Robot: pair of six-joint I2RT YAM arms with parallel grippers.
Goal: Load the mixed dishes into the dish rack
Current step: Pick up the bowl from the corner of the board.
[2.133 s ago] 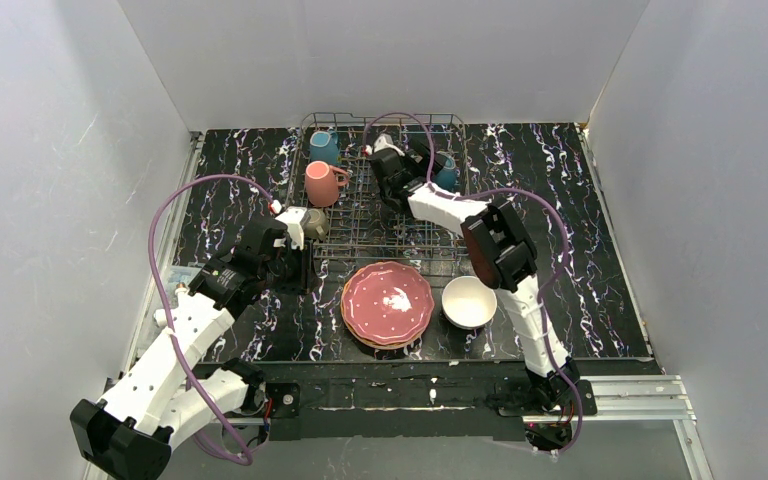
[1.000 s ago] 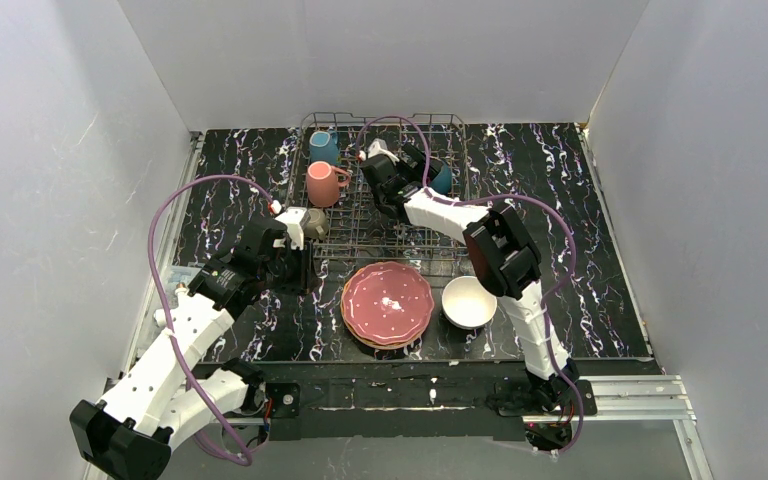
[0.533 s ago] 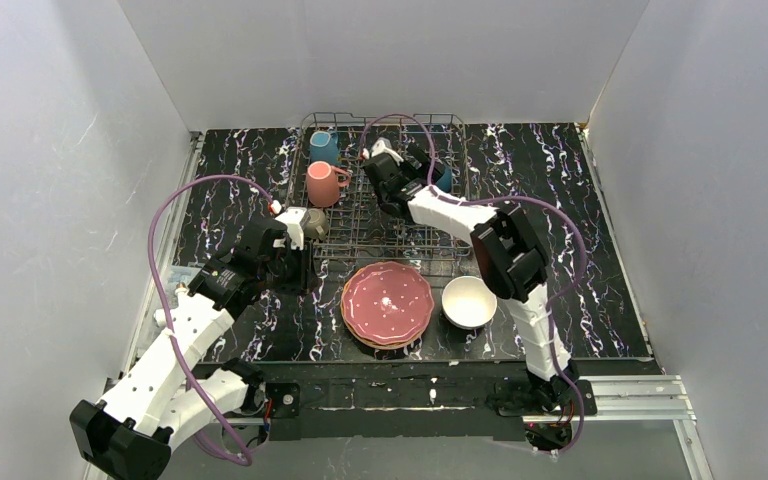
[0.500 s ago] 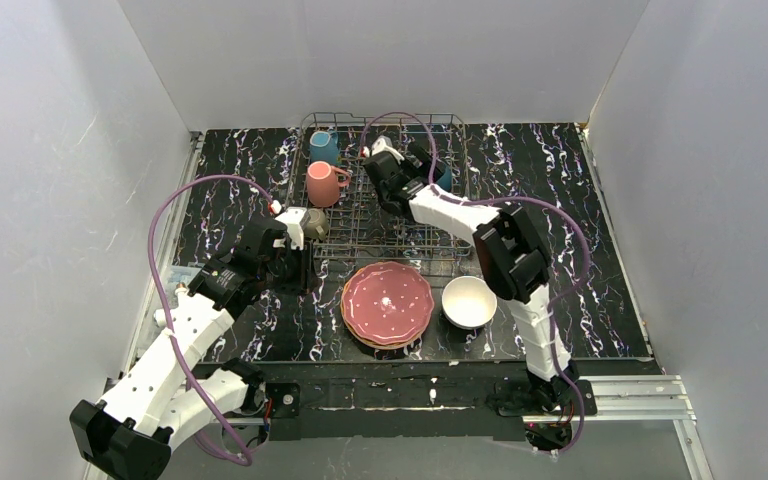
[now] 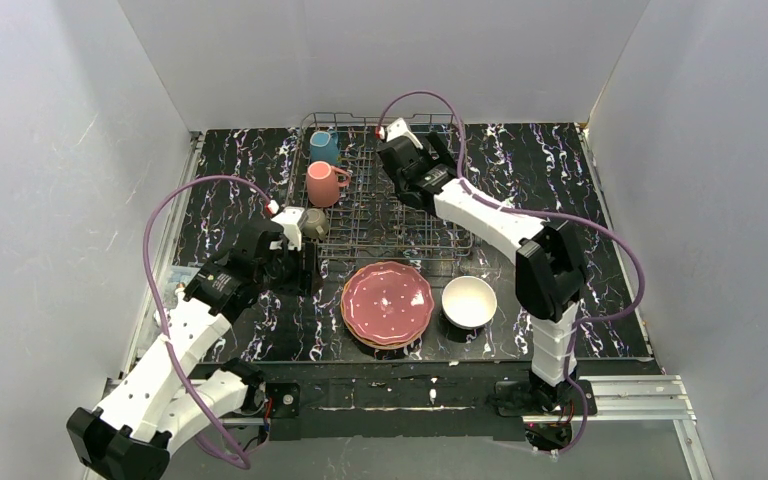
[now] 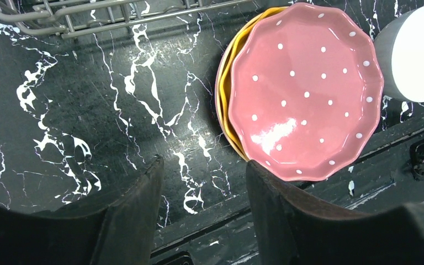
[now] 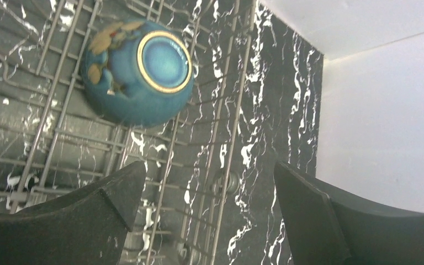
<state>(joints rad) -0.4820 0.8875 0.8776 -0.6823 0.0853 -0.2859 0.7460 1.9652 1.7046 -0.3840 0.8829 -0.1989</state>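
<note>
Trouble is likeliest at the olive-grey mug (image 5: 312, 223), which sits at the near-left corner of the dish rack (image 5: 365, 215), close against the left arm's wrist. From above we cannot tell whether it is seated among the wires or perched on the rim. A careless pull-away could tip it onto the table (image 6: 88, 110).

The left gripper (image 6: 204, 165) has its fingers partway apart with nothing between them, over bare table just beside the plates. The right gripper (image 7: 210, 168) is spread wide and empty above the far right of the rack. The dark-blue bowl (image 7: 138, 72) lies upside down on the wires below it.

Still outside the rack are the pink plate (image 6: 303, 88), lying flat on the yellow plate (image 6: 224, 94), and the white bowl (image 6: 414, 52) just beside them. We judge the stack awkward: lifting the top plate by its rim could drag the lower one or let it slip.

The teal mug (image 5: 324, 147) and pink mug (image 5: 321, 184) already fill the rack's far left. The right arm stretches over the rack's right side, leaving the middle open for plates.
</note>
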